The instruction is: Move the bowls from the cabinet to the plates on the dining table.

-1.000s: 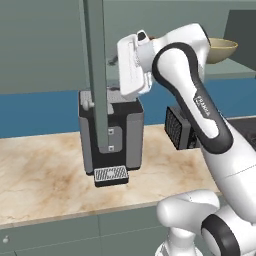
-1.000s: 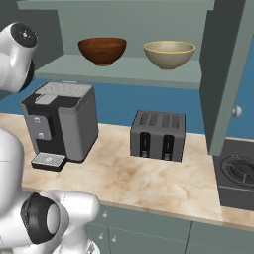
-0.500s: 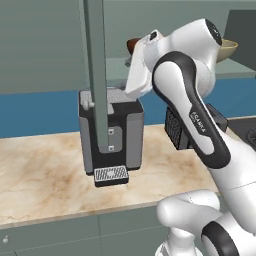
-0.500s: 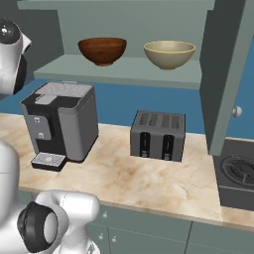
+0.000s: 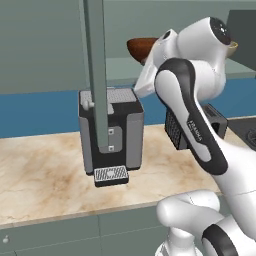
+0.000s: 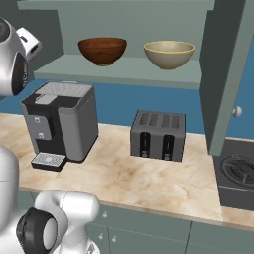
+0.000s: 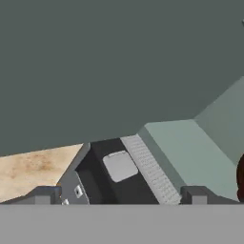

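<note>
pincer [image 7: 119, 193]: spread wide, empty, above coffee machine [image 6: 62, 124] | brown bowl [image 6: 102, 50], olive bowl [image 6: 169, 53]: side by side on cabinet shelf [image 6: 124, 72] | toaster [image 6: 158, 135]: on surface [image 6: 149, 178]

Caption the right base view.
Brown bowl and olive bowl wait on the open cabinet shelf above coffee machine and toaster.

The open cabinet [image 6: 223, 69] shows a pale shelf [image 6: 124, 70] carrying the dark reddish-brown bowl [image 6: 102, 50] on the left and the pale yellowish-olive bowl [image 6: 169, 54] to its right, the two standing upright and apart. Below on the marble worktop [image 6: 144, 181], a coffee machine [image 6: 62, 124] stands at the left and a grey toaster [image 6: 158, 135] near the middle, apart from each other. A dark stove burner [image 6: 240, 168] lies at the far right, under the open cabinet door.
</note>
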